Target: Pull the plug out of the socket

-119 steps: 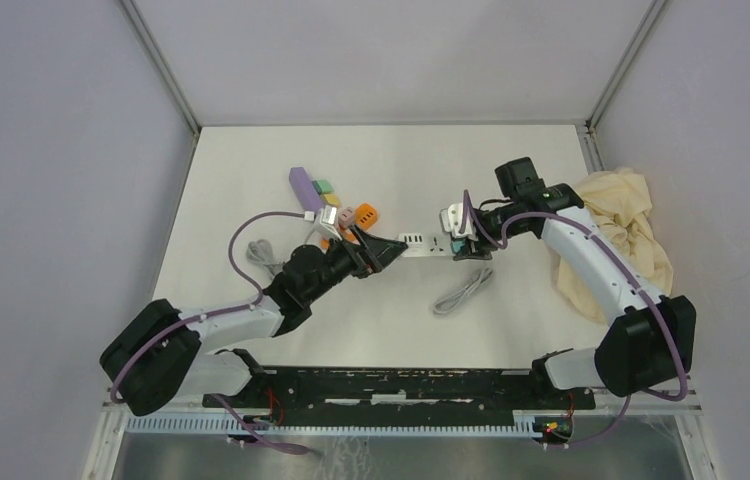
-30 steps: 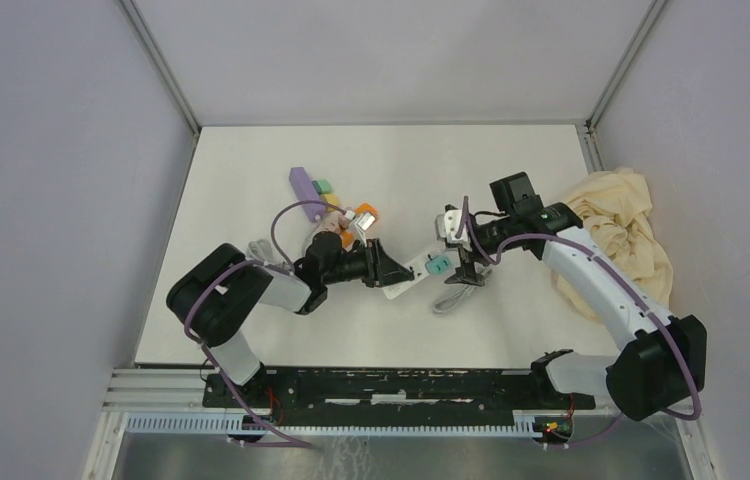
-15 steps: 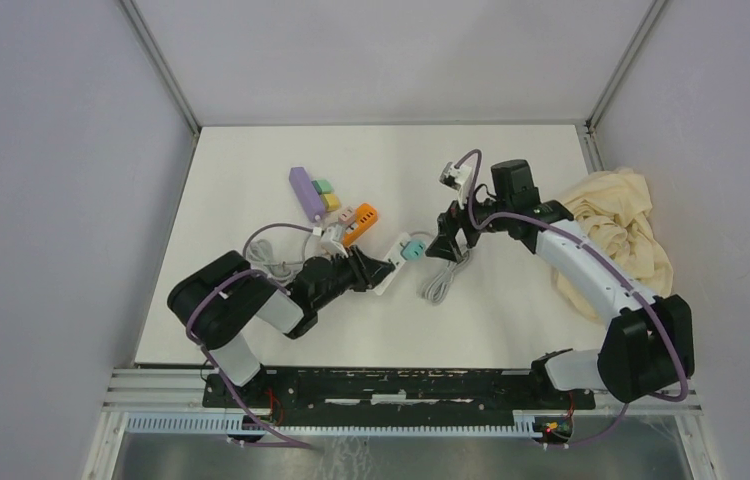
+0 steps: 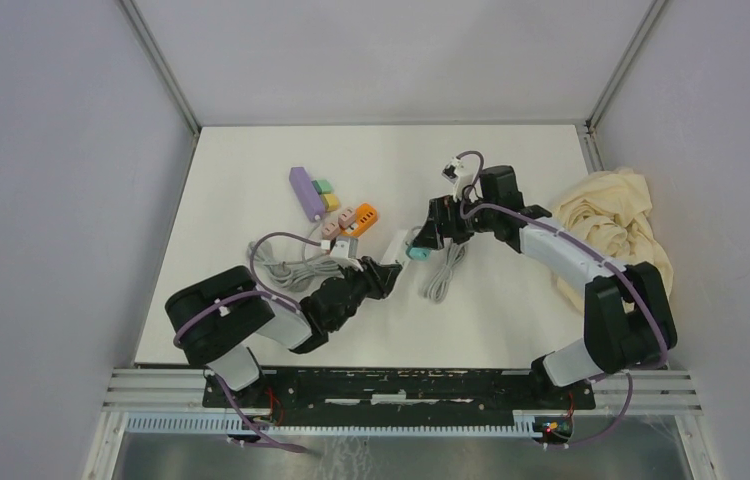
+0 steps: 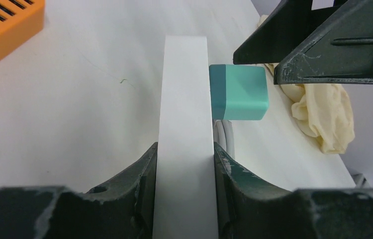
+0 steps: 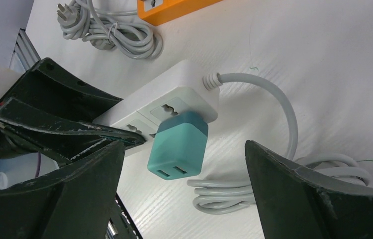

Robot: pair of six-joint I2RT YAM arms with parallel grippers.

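My main worry is the white power strip (image 5: 184,124) coming away along with the teal plug (image 6: 177,144). The left claw (image 5: 184,164) holds that strip only by its two smooth faces, so a hard tug could slide it out through the pads. A pull that is not in line with the pins could also bind the plug or twist the strip round in the grip. The plug is a short, blocky thing standing close to the socket face, so if I close too deep the fingertips may land on the strip instead, and if too shallow they may slip off its rounded end. The grey cord (image 6: 284,124) lying coiled on the counter (image 6: 324,59) just beside it could drag too. For now the plug sits fully in the end socket. The left claw is partly closed, clamped on the strip, which stands on edge between its fingers. The right claw (image 6: 183,144) is spread wide with one finger either side of the plug, holding nothing, and I see a clear gap on both sides.
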